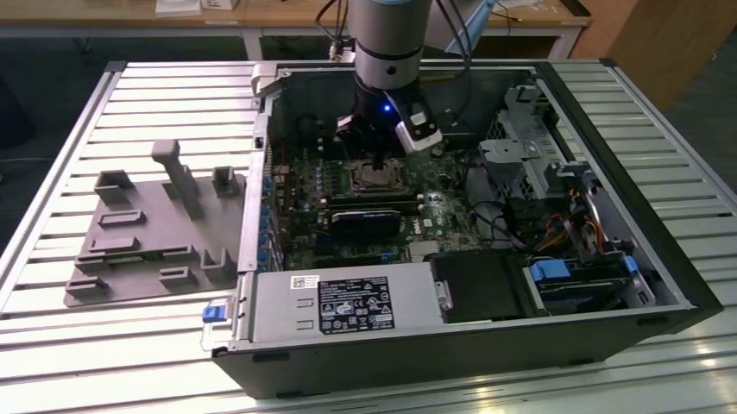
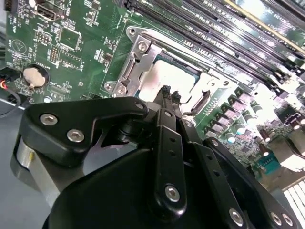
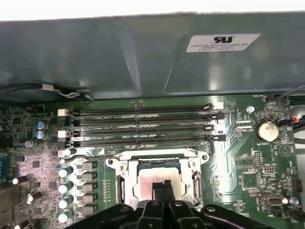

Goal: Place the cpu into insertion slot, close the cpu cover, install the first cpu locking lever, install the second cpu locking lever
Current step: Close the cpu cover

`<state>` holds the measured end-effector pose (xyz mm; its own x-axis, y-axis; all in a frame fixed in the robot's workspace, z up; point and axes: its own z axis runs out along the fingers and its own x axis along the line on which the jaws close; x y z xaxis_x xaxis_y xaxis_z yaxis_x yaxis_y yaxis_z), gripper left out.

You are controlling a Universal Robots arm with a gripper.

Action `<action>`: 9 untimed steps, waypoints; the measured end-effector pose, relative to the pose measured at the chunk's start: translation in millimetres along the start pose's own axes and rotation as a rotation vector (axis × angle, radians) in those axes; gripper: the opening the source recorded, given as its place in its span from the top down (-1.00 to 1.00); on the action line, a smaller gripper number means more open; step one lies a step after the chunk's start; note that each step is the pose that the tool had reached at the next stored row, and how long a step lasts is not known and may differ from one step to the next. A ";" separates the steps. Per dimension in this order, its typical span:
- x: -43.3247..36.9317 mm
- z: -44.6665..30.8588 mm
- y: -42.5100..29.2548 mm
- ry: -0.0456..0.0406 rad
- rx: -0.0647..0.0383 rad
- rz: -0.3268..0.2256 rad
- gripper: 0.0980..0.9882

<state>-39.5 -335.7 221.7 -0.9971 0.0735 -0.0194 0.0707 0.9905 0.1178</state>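
Cpu [image 3: 148, 177] sits in insertion slot [image 3: 113, 163], cpu cover [image 3: 194, 181] seemingly down; gripper [image 3: 162, 184] jaws pressed together above; locking levers' state unclear.

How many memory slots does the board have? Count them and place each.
More than 4; four parallel between case wall and socket: slot nearest the wall, second slot, third slot, slot nearest the socket. Others are on the socket's other side.

Arm: silver-grey cylindrical metal tube [image 1: 389, 34] over a black wrist section [image 1: 381, 95] carrying a small blue light [image 1: 384, 108].
Attached: white-and-grey boxy camera housing [image 1: 419, 134]; dark cables [image 1: 328, 30] beside the tube.
Tool: matte black linked-bar gripper [image 2: 167, 91], silver socket-head screws [image 2: 172, 192] at each pivot, brushed silver ring [image 2: 28, 162] at its base.
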 end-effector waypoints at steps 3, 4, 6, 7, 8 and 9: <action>-0.1 -5.2 0.6 -0.0005 0.001 0.000 0.99; -0.1 -6.8 0.8 -0.0005 0.001 0.000 0.99; -0.2 -10.1 1.2 -0.0006 0.002 0.000 0.99; -0.2 -11.7 1.4 -0.0007 0.002 0.000 0.99; -0.2 -13.4 1.6 -0.0008 0.003 0.000 0.99; -0.3 -15.3 1.8 -0.0009 0.003 0.000 0.99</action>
<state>-39.6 -335.7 237.1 -0.9971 0.0735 -0.0203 0.0707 0.9909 0.1148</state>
